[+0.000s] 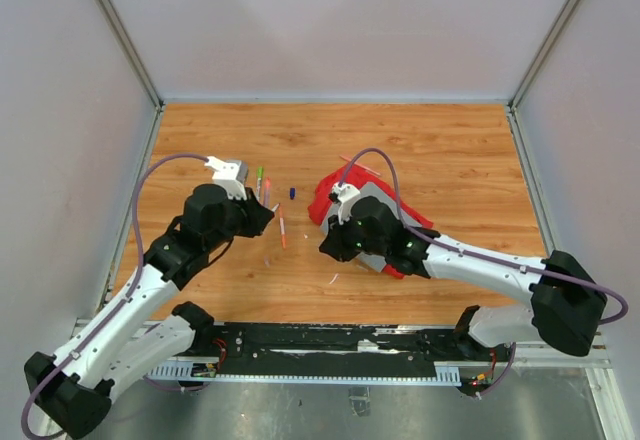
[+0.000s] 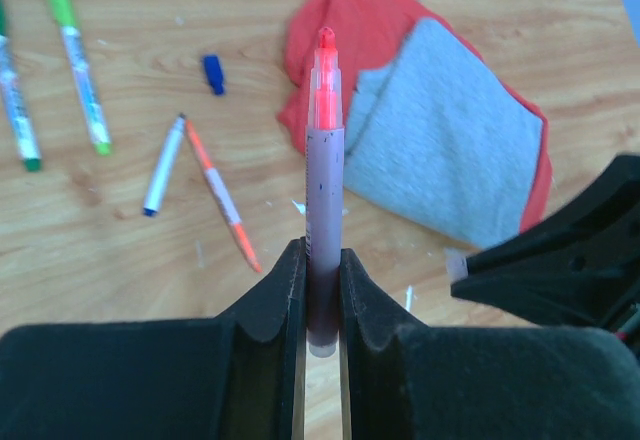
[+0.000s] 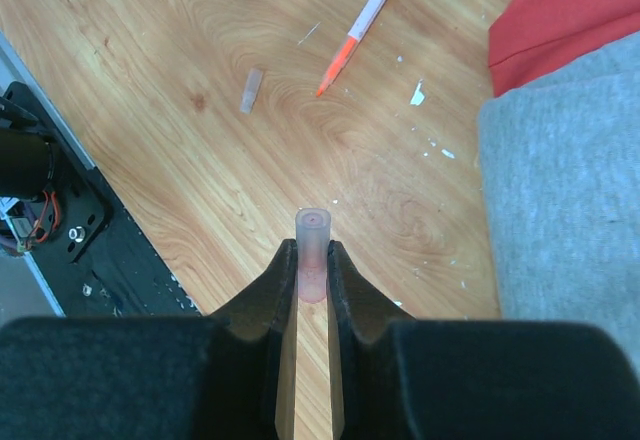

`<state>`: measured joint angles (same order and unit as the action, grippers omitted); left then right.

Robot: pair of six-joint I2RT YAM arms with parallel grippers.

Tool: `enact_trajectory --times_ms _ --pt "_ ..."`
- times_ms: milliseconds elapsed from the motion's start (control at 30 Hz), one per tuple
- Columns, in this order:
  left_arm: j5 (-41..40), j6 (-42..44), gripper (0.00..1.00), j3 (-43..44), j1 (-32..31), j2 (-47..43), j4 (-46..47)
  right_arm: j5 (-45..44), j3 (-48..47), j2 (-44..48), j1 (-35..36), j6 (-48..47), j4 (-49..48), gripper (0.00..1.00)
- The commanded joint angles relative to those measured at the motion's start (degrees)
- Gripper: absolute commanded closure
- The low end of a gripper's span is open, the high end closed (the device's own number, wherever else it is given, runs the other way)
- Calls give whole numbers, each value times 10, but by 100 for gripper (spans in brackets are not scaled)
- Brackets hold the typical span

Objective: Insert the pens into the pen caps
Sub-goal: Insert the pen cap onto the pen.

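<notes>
Wooden table (image 1: 450, 150) with 2 robot arms reaching over it. The left gripper (image 2: 322, 260) is clamped on the barrel of a pink marker pen (image 2: 323, 160), whose bare pink tip points away from the wrist. The right gripper (image 3: 312, 255) pinches a small translucent pink cap (image 3: 312, 232). Between the arms lie an orange pen (image 2: 222, 195), a blue-ended pen (image 2: 164, 165), a light green pen (image 2: 78, 65) and a dark green pen (image 2: 15, 100). A blue cap (image 2: 213, 73) lies just beyond them. A red-and-grey cloth (image 2: 440, 150) lies to their right.

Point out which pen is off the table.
The pink-tipped pen, clamped in the left claw. The green pen, the orange pen and the blue-ended pen all lie flat on the wooden table.
</notes>
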<state>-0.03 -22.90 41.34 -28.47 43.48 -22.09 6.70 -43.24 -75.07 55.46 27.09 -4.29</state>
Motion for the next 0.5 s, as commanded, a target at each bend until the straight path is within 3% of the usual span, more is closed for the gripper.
enact_trajectory --times_ms 0,133,467 --pt "-39 -45 100 -15 -77 12 54 4 4 32 -18 -45 21 99" --pt "-82 -65 100 -34 -156 28 89 12 15 57 -41 -47 25 99" --pt "-117 -88 99 -61 -262 73 158 13 67 150 -113 -18 23 99"
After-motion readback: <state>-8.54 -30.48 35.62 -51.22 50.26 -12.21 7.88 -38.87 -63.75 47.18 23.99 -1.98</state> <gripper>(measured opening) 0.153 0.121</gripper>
